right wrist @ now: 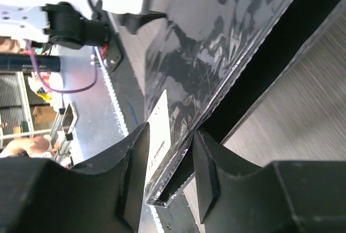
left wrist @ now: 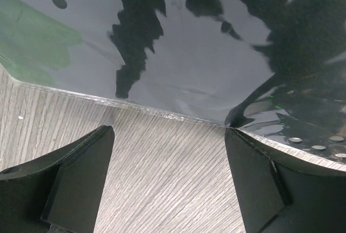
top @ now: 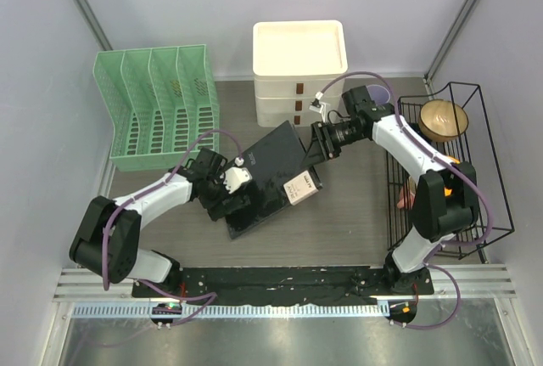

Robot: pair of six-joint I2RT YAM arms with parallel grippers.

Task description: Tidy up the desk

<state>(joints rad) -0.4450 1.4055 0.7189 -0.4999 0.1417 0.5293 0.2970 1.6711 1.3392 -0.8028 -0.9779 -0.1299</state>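
Right claw: the right gripper (right wrist: 170, 154) is still closing on the far right edge of the black notebook (right wrist: 216, 54)
Left claw: the left gripper (left wrist: 167, 162) has its fingers spread wide, holding nothing, low at the notebook's left edge
Why held so: we judge one arm tips the notebook up so the other can take it
Desk: the desk (top: 356, 222) lies under the notebook
Rack: the green file rack (top: 161, 107) stands left of the notebook, a likely home, we judge

Both arms reach inward; left tool (left wrist: 168, 135) gapes wide, right tool (right wrist: 169, 135) is closing on the notebook (top: 271, 166) edge.
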